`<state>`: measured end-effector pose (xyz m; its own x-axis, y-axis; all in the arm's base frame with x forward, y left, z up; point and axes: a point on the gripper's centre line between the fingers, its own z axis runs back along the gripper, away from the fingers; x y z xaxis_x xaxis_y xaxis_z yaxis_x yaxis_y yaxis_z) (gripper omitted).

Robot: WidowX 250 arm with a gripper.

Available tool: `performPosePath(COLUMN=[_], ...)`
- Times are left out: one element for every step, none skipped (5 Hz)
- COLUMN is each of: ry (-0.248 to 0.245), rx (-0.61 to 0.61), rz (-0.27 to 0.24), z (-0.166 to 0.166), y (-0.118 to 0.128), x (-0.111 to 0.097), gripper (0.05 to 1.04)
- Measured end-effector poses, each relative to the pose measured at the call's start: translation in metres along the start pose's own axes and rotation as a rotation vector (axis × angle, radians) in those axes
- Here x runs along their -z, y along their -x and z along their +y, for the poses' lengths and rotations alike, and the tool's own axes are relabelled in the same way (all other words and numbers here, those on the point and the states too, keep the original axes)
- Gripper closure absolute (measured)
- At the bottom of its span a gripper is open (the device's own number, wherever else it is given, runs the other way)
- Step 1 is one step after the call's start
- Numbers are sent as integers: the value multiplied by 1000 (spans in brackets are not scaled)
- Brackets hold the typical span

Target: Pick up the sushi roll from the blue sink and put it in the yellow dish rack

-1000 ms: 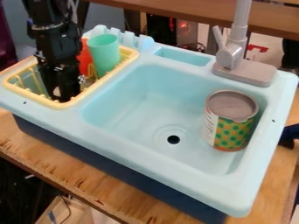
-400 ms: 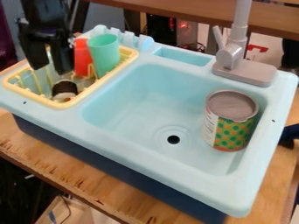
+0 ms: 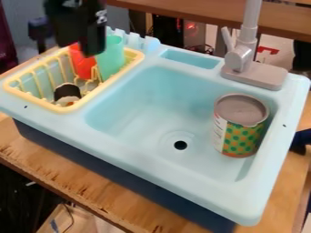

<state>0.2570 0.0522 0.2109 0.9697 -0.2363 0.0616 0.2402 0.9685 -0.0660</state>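
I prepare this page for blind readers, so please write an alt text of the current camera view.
A robot's black claw hangs over a yellow dish rack with a red item, a green cup and a small dark-and-white item, beside a light-blue sink basin. In the basin, a green-dotted can stands near a grey faucet.

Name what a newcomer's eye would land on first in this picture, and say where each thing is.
Probably the can with green dots on orange, standing upright at the right side of the pale blue sink basin. Next might come the green cup and the red item beside it in the yellow rack at the left, with the black gripper hanging above them.
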Motion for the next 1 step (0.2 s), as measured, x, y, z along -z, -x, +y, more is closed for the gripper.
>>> performPosePath(ry=[6], rx=[129], rz=[9], z=[-46], y=[1], x=[-3], gripper=[81])
